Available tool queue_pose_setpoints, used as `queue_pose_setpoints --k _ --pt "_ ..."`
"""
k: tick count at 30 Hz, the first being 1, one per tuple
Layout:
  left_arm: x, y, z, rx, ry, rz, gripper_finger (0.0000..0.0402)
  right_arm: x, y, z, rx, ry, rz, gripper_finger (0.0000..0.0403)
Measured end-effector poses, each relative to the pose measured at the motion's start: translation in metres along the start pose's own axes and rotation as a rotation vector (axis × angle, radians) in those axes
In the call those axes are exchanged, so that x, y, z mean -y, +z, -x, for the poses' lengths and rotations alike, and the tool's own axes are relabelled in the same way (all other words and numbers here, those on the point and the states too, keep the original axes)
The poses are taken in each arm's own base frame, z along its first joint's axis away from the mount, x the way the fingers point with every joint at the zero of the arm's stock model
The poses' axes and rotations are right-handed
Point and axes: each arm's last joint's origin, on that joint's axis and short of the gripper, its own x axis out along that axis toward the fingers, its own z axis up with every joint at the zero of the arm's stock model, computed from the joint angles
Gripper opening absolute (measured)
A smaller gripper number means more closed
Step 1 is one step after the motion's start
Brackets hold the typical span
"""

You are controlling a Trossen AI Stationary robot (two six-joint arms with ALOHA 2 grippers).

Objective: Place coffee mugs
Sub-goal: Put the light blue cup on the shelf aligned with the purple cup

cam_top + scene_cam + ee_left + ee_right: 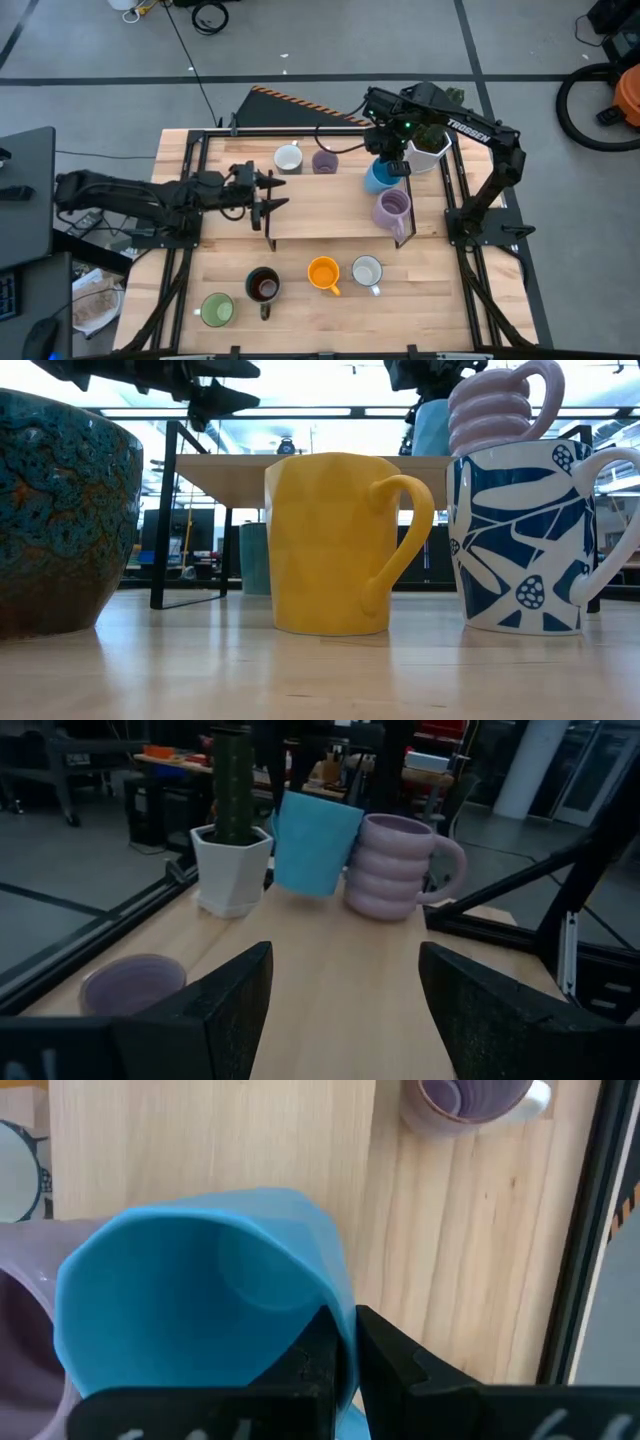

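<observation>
My right gripper (388, 165) is shut on the blue mug (378, 177) over the right end of the raised wooden shelf (330, 205). The mug sits between the ribbed lavender mug (392, 210) and the white cactus planter (430, 148). A white mug (288, 157) and a purple mug (324, 160) stand on the shelf's far side. On the table below stand the green (217, 310), dark (263, 287), orange (323, 272) and white-and-blue (367, 272) mugs. My left gripper (265, 200) hovers open over the shelf's left end, facing the blue mug (315, 845). My right gripper (345, 1330) pinches the blue mug's rim wall (335, 1305), with one finger (312, 1355) inside the cup and the other (390, 1355) outside. The fingers come from above, pointing down. The mug is tilted; its base (305, 890) looks just clear of the shelf.
The shelf's black frame posts (268, 235) stand at its corners, and metal rails (462, 200) run along the table's sides. The cactus planter (232, 860) and the lavender mug (395, 865) closely flank the blue mug. Bare shelf board (330, 980) lies between my two grippers.
</observation>
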Motion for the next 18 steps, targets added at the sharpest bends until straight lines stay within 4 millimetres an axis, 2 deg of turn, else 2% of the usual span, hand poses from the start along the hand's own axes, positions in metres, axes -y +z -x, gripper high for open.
queue_pose_setpoints --k 11,18 --pt "0.007 -0.011 -0.035 -0.016 -0.058 0.004 0.0258 -0.002 0.001 -0.001 -0.005 -0.005 -0.033 0.003" --pt "0.017 -0.001 -0.067 -0.066 -0.103 -0.028 0.0258 -0.003 0.001 -0.008 -0.028 0.007 -0.039 0.003"
